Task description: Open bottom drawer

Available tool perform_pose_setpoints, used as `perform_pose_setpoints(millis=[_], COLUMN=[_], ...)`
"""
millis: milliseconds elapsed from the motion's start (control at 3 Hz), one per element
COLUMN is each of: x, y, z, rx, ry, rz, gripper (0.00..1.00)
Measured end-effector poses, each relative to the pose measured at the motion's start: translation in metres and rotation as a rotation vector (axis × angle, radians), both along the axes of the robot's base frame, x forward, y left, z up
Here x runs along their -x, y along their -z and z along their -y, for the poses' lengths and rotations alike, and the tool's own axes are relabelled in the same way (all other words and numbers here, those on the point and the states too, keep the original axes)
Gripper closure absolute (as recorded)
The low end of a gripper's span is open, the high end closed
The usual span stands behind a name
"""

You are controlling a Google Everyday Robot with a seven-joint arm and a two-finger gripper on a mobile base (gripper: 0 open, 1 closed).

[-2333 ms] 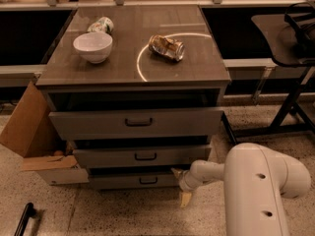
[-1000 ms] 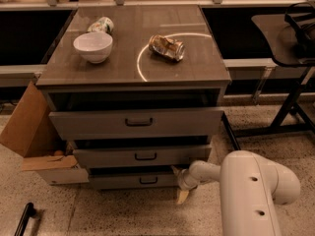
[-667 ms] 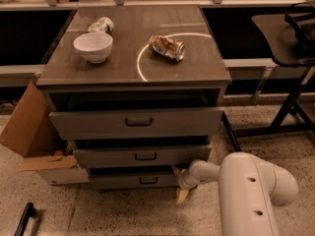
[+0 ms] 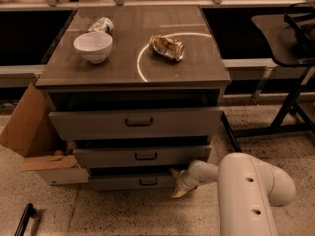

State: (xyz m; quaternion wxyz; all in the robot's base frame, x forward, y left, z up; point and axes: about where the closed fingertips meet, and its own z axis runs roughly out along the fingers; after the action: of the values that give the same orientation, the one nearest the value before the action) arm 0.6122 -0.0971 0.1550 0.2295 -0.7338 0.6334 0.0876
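The bottom drawer [image 4: 132, 181] is the lowest and narrowest grey-brown front of three in the cabinet, with a small dark bar handle [image 4: 148, 182] at its centre. It stands slightly out from the cabinet. My gripper [image 4: 178, 185] is at the drawer's right end, low near the floor, to the right of the handle. My white arm [image 4: 246, 191] reaches in from the lower right.
The middle drawer [image 4: 141, 156] and top drawer [image 4: 138, 122] stand partly out above. On the cabinet top sit a white bowl [image 4: 93, 47], a crushed can [image 4: 167, 47] and a tipped cup [image 4: 101, 25]. An open cardboard box [image 4: 34, 136] stands at the left. A black table leg [image 4: 285, 117] is at the right.
My arm has shifted slightly to the left along the floor. The gripper stays at the bottom drawer's right end. The drawers look unchanged.
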Motion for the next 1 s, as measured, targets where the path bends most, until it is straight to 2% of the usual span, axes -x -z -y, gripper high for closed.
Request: perform_pose_setpoints(millis=[333, 667, 1000], x=[0.011, 0.059, 0.091], y=[-0.015, -0.035, -0.041], z=[0.006, 0.007, 0.003], rx=[-0.001, -0.047, -0.087], ry=[0.0, -0.032, -0.063], rz=[0.029, 0.039, 0.018], gripper=[0.61, 0.92, 1.0])
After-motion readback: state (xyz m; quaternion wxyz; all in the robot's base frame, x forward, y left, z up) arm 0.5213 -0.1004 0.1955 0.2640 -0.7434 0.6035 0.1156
